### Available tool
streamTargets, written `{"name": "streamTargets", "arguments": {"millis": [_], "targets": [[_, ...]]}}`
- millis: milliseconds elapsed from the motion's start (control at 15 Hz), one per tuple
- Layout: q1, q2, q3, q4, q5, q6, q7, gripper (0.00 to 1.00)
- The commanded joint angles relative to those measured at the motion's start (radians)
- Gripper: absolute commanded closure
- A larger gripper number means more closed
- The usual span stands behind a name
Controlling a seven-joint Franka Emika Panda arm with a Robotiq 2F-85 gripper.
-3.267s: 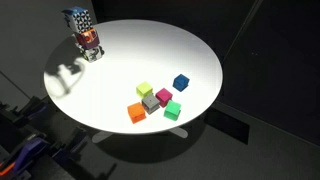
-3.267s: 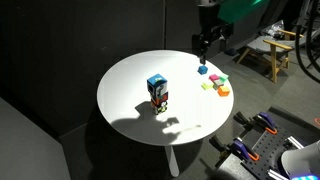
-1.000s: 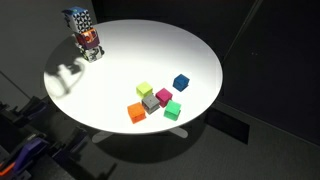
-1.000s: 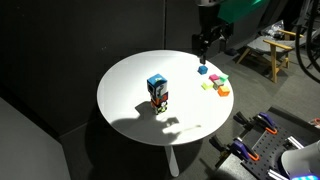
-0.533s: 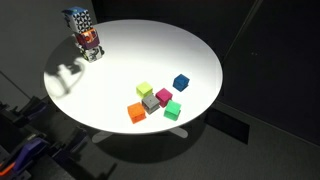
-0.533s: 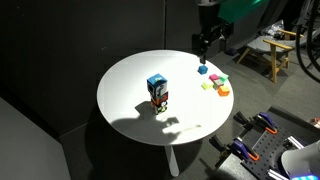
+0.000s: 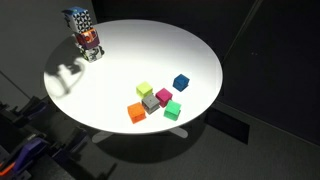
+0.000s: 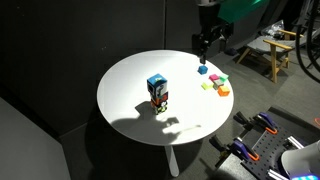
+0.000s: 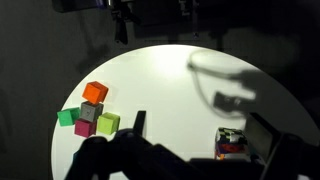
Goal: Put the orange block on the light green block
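Jaws wide and empty, we hang above the counter [image 8: 130, 90]; the reach comes first. Next we descend onto the orange block [image 7: 136, 112], lower centre, near the light green block [image 7: 145, 90].

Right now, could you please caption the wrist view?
Orange block, light green block and other cubes clustered on a round white table.

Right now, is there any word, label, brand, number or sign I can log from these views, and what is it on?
No text can be read in any view.
printed box: colourful print on its sides, too small and blurred to read, in the wrist view as well.
orange block, light green block and the neighbouring cubes: plain coloured faces, no lettering visible.
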Motion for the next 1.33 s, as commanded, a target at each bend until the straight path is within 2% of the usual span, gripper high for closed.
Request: {"name": "streamTargets", "arguments": {"millis": [0,733,1000,1267], "targets": [[0.037,0.003,-0.034,0.002,-0.006,-0.002,0.005,0.0],[0.04,0.008,-0.046,-0.004,-0.019,0.014,0.008,0.0],[0.037,0.019,-0.081,-0.026,-0.034,0.093,0.002,0.0],[0.03,0.031,-0.119,-0.074,-0.053,0.231,-0.023,0.0]]}}
